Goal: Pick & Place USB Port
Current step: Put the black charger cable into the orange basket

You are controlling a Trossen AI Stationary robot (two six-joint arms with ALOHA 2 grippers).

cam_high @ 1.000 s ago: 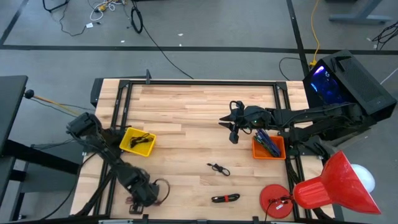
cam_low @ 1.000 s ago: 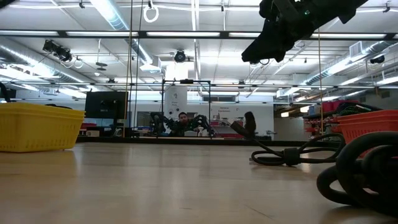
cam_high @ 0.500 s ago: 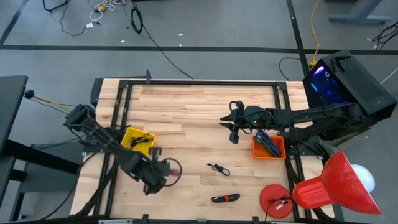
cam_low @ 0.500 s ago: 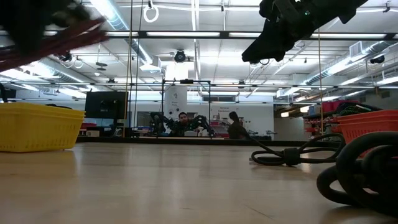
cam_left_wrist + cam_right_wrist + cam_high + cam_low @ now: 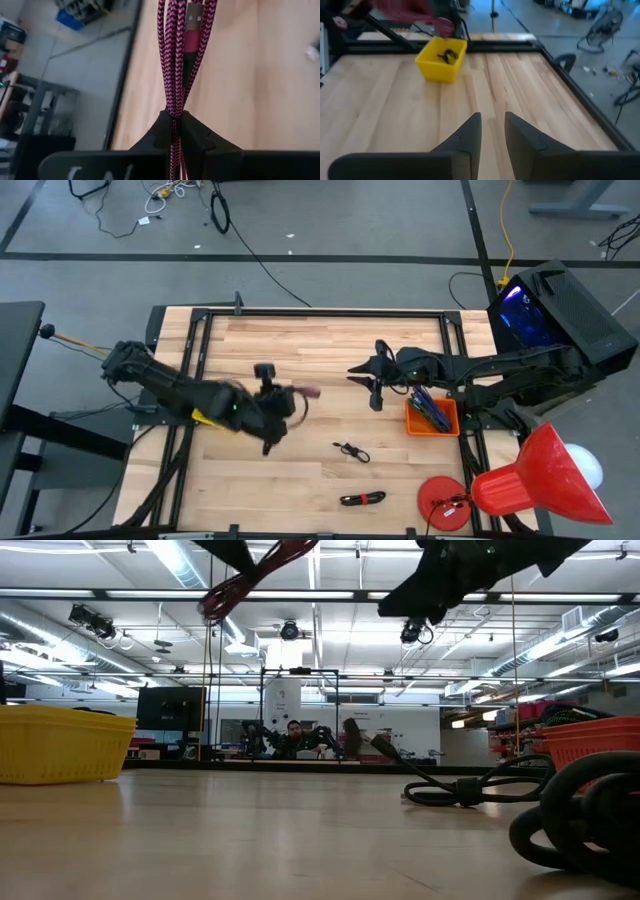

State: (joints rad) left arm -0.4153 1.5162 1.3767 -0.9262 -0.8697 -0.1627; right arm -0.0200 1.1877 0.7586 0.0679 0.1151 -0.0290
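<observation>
Swinging up across the table, the left gripper [image 5: 175,131], fingers pinching a magenta braided USB cable [image 5: 181,50], has cleared the yellow plastic bin [image 5: 441,59]; right gripper [image 5: 492,131] hovers, fingers slightly parted.

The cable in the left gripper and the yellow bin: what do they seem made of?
The cable looks fabric-braided, magenta and black: a herringbone weave shows, with a metal USB plug at its end. The yellow bin looks like moulded plastic, smooth and evenly coloured, though that is only a likely reading.

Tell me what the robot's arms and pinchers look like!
Both arms are dark, nearly black, built from jointed segments with thin cables running along them. The left gripper and right gripper each end in two smooth, wedge-shaped black fingers mounted on a flat black bar.
</observation>
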